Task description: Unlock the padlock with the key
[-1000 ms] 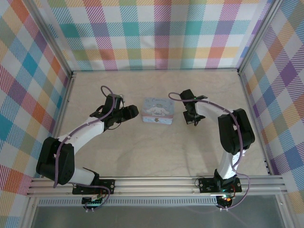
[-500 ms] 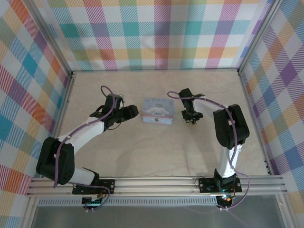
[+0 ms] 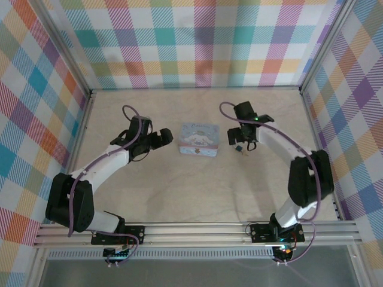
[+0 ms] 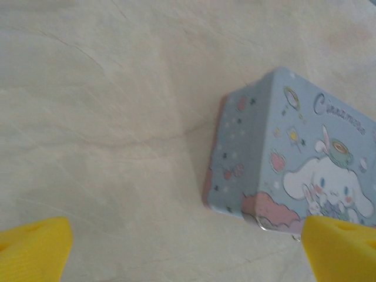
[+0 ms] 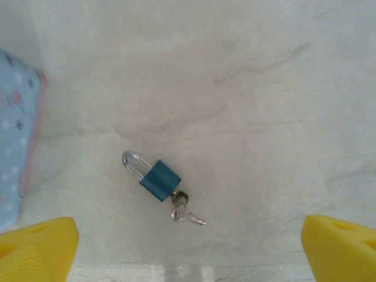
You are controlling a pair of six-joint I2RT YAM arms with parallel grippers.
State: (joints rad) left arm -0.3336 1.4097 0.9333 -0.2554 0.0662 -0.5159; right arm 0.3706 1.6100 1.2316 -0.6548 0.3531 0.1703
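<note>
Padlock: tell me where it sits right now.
In the right wrist view the padlock lies flat on the table, apart from the tin to its left, with the keys at its bottom end. From above, it is right of the tin.

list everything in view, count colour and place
small blue metal padlock with silver shackle: one, blue, flat on the table right of the tin
thin grey metal keys: two, grey, at the padlock's base
pastel blue-pink rectangular tin: one, blue and pink, middle of the table
pale marbled table: one, beige, under everything
plaid wall panels: three, multicolour, around the table
left hand: one, yellow-tipped, open beside the tin
right hand: one, yellow-tipped, open above the padlock
</note>
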